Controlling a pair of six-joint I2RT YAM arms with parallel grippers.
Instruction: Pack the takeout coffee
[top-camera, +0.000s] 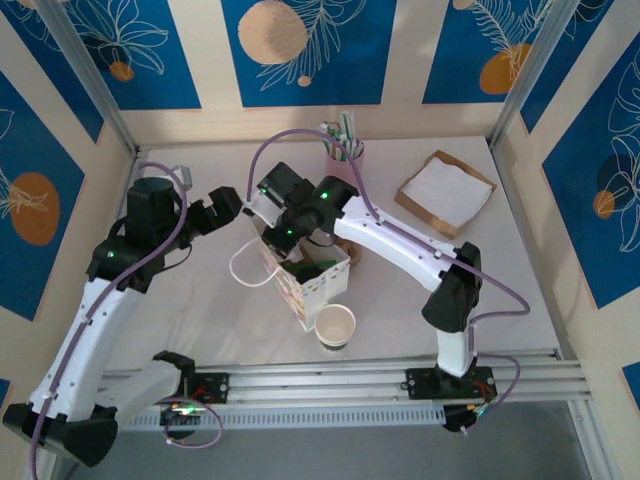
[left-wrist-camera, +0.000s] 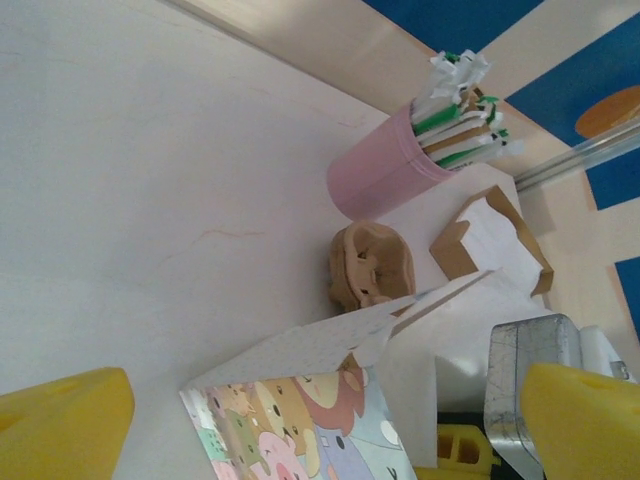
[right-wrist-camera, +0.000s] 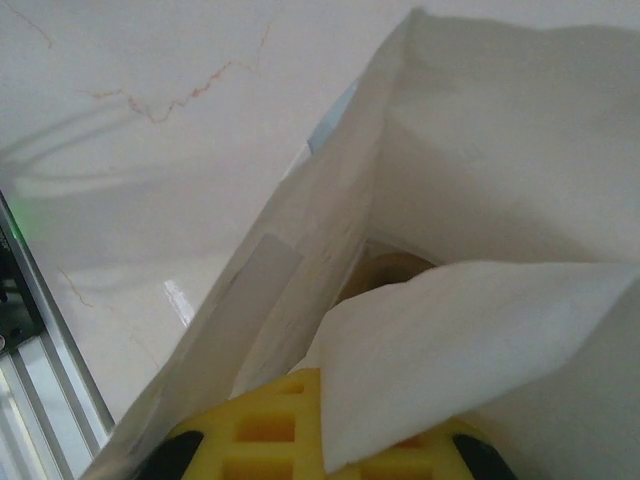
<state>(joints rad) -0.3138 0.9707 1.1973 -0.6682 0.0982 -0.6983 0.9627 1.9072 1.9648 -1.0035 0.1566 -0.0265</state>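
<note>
Top external, one bag (top-camera: 303, 288), one lidless cup (top-camera: 335, 325)

Robot test booth, aluminium rails (top-camera: 350, 380), patterned walls (top-camera: 300, 50)

The left arm (top-camera: 88, 330) and right arm (top-camera: 395, 240) have white link shells, black joint housings and green indicator lights. A lilac cable (top-camera: 300, 136) follows each. The left claw (left-wrist-camera: 320, 430) and right claw (right-wrist-camera: 300, 440) have yellow fingers.

The cup (left-wrist-camera: 380, 175) is off-white; the white bag (left-wrist-camera: 300, 420) carries pastel cartoon animals.
</note>
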